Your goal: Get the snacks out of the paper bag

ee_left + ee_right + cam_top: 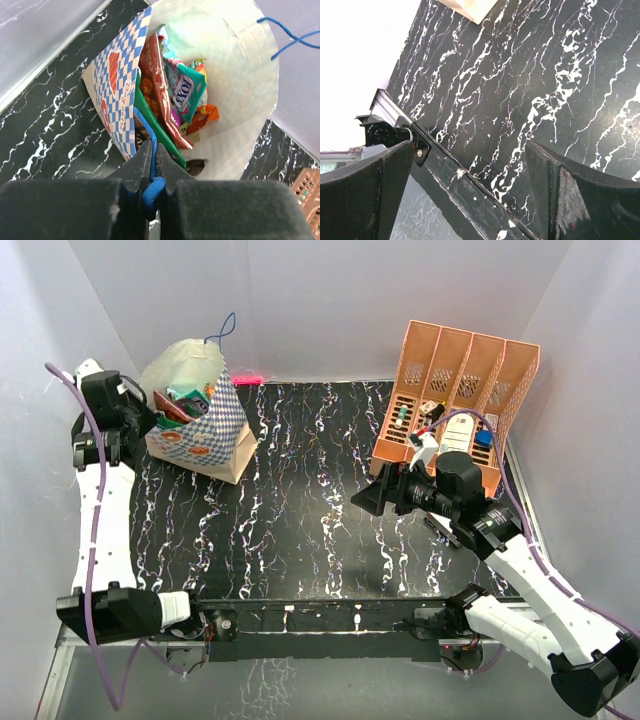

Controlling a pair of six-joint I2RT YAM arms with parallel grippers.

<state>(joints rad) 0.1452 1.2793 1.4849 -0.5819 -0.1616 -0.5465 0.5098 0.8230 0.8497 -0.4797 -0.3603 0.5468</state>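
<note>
Snacks (175,90): packed upright inside the bag (240,75), none taken out. A red-brown chip bag (160,85) is seen at the middle, a teal packet (186,92) beside it, a green wrapper (157,130) against the near wall, and an orange wrapper (205,114) lower down towards the far wall. The packets are overlapped, so a count cannot be given.

Bag: stood open at the far left of the table (300,490), close to the back wall, mouth turned up and towards the left arm. Its checked outside is faced to the table's centre. The far handle (290,35) is left sticking up free.

Left gripper (153,150): placed at the bag's near rim, just in front of the snacks and touching none of them. Its jaws are closed tight on the near handle (152,192), whose blue cord is pinched between the fingers.

Right gripper (368,498): held above the table right of centre, well apart from the bag. Its fingers (560,190) are spread wide and nothing is held between them.

Rack (460,390): set at the far right, behind the right gripper, small items lodged in its slots.
</note>
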